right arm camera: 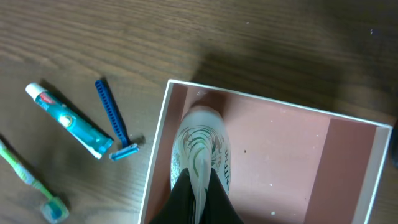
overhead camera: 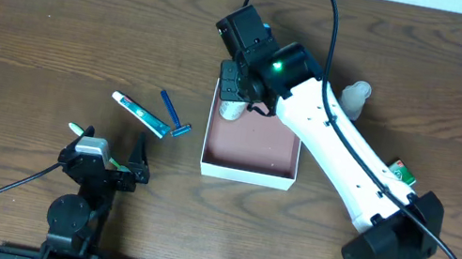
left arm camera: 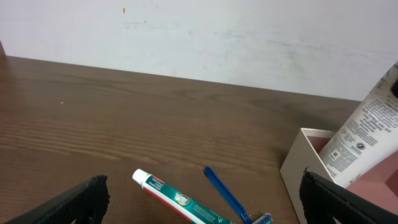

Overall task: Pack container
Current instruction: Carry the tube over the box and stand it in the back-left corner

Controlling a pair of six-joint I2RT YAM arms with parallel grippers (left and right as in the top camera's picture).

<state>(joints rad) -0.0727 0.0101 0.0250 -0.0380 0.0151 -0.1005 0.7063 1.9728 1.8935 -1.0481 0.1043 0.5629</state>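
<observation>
The container is a shallow white-walled square box with a reddish-brown floor, at the table's middle; it also shows in the right wrist view and the left wrist view. My right gripper is shut on the crimped end of a white tube with green print and holds it inside the container's far left corner. The tube also shows in the left wrist view. My left gripper is open and empty near the front left.
A teal toothpaste tube, a blue razor and a green toothbrush lie left of the container. A white bottle and a green-and-red item lie to its right.
</observation>
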